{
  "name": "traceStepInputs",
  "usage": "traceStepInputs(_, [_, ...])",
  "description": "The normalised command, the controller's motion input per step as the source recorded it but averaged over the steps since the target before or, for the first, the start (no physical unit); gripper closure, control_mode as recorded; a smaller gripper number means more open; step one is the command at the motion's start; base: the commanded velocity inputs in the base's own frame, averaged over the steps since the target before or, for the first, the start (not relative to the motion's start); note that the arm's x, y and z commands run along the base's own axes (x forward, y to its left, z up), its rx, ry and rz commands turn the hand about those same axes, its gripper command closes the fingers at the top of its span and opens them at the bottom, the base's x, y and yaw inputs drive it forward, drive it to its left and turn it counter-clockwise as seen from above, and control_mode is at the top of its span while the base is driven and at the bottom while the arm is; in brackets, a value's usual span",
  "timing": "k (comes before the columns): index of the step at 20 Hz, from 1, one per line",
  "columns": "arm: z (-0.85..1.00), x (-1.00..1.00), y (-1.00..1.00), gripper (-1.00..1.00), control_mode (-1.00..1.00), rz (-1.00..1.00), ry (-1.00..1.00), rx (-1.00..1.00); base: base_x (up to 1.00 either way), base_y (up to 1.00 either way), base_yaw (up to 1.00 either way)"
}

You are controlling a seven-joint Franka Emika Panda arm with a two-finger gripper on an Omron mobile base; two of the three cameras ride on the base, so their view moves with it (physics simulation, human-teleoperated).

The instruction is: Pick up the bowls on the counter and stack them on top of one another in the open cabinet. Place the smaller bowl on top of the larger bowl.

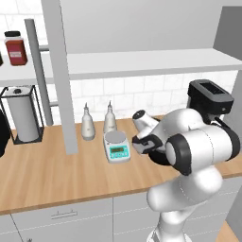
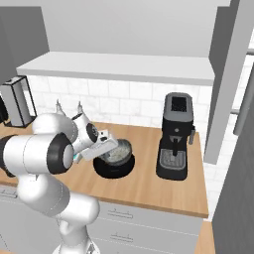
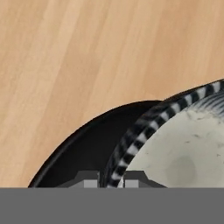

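The smaller bowl [image 2: 120, 151], grey speckled inside with a striped dark rim [image 3: 131, 135], sits tilted just over the larger bowl [image 2: 114, 169], a wide glossy black one [image 3: 83, 153] on the counter [image 2: 149, 191]. My gripper [image 3: 111, 180] comes down from the left with one fingertip on each side of the smaller bowl's rim and is shut on it. In the right base view the gripper [image 2: 114, 145] meets that bowl's near-left edge. The open cabinet's white shelf board [image 2: 119, 67] runs above, and its long bare stretch [image 1: 142, 64] spans the left base view.
A black coffee machine [image 2: 174, 144] stands right of the bowls. A white kitchen scale [image 1: 116, 146] and two bottles [image 1: 87, 124] lie to the left, right of a grey upright panel [image 1: 61, 75]. A paper towel holder [image 1: 22, 113] and a red jar [image 1: 15, 48] are far left.
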Motion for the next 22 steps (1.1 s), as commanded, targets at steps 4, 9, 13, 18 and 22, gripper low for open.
traceStepInputs(4, [-0.18, -0.1, -0.03, 1.0, -1.0, 0.0, 0.0, 0.02, 0.0, 0.0, 0.0])
traceStepInputs(9, [0.08, 0.0, 0.02, -1.0, -1.0, 0.0, 0.0, 0.0, 0.0, 0.0, 0.0])
traceStepInputs(13, [0.66, -0.18, 0.25, -1.0, -1.0, 0.0, 0.0, 0.0, 0.0, 0.0, 0.0])
traceStepInputs(18, [0.57, -0.56, 0.45, -1.0, -1.0, 0.0, -0.01, 0.0, 0.0, 0.0, 0.0])
traceStepInputs(22, [-0.26, -0.46, 0.25, -1.0, -1.0, 0.0, 0.05, 0.04, 0.0, 0.0, 0.0])
